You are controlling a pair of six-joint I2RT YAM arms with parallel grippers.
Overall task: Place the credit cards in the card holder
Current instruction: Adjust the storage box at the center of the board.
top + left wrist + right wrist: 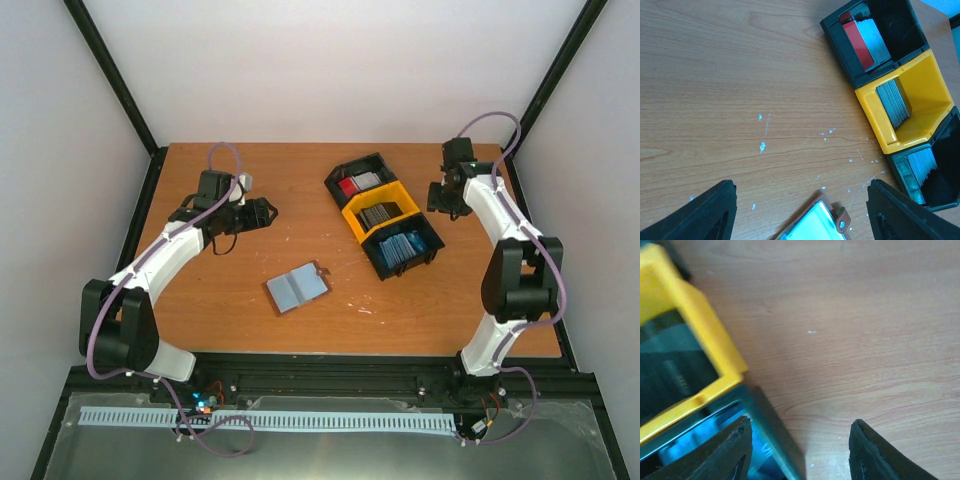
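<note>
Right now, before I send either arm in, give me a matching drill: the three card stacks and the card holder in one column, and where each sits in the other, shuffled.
Column A
1. red and white cards
2. grey cards
3. blue cards
4. card holder

Column B
a. yellow middle compartment
b. lying open on the table, between the arms
c. black compartment nearest the arms
d. black compartment farthest from the arms

Pairs: 1-d, 2-a, 3-c, 4-b
</note>
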